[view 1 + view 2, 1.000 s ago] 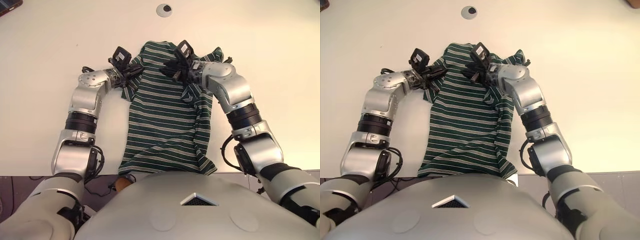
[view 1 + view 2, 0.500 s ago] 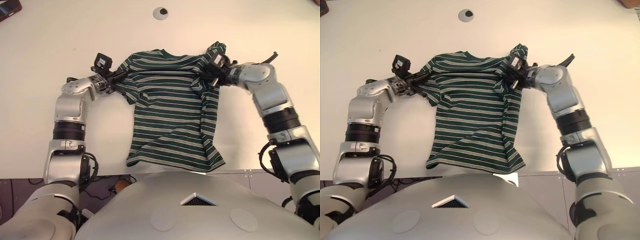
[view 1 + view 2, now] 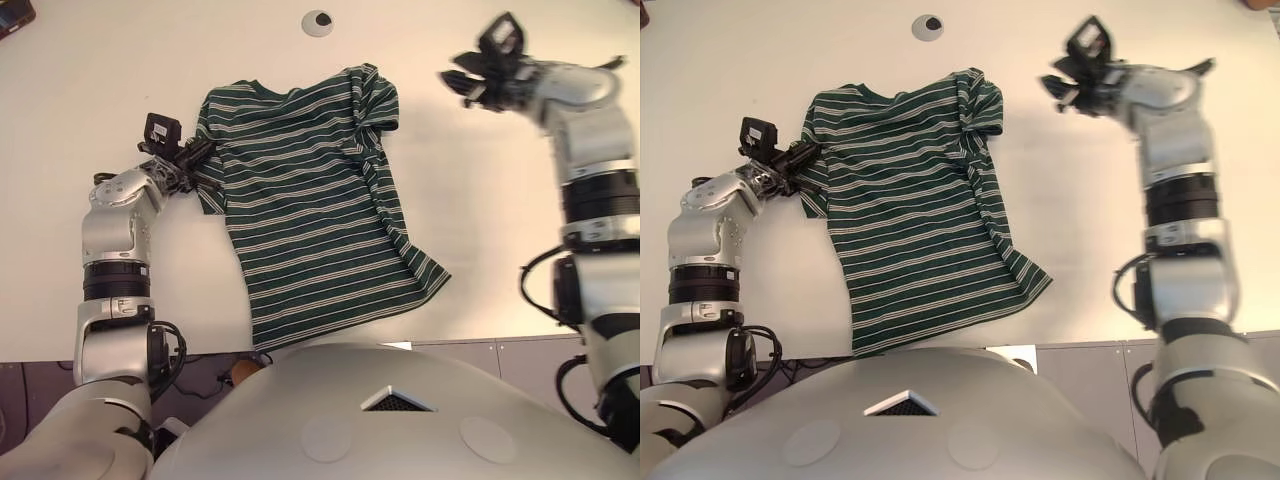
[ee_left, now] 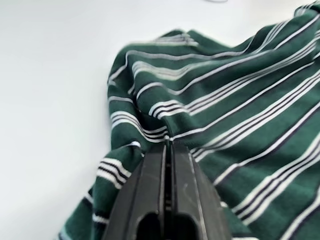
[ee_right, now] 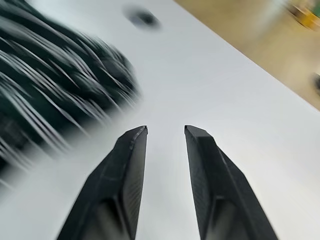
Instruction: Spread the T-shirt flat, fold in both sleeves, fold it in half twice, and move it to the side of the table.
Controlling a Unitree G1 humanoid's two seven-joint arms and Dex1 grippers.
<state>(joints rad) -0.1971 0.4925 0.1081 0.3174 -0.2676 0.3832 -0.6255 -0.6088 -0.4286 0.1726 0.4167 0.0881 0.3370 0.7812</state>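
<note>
The green striped T-shirt lies on the white tabletop, turned a little askew: its collar points toward 11 o'clock and its hem runs across from 6 to 4 o'clock, near the tabletop's front edge. The body lies mostly open and flat. The sleeve at 1 o'clock is bunched and doubled over onto the chest, and a raised crease runs from it down that side to the hem corner at 4 o'clock.

The left claw sits at 10 o'clock of the shirt, low on the tabletop, its fingers pressed together on the cloth at the sleeve edge; the left wrist view shows the striped fabric pinched at the tips and puckering out from them.

The right claw hangs at 2 o'clock, well apart from the shirt, its two fingers spread with bare tabletop between them and nothing in its grip.

A small round cap is set in the tabletop at 12 o'clock, beyond the collar.
</note>
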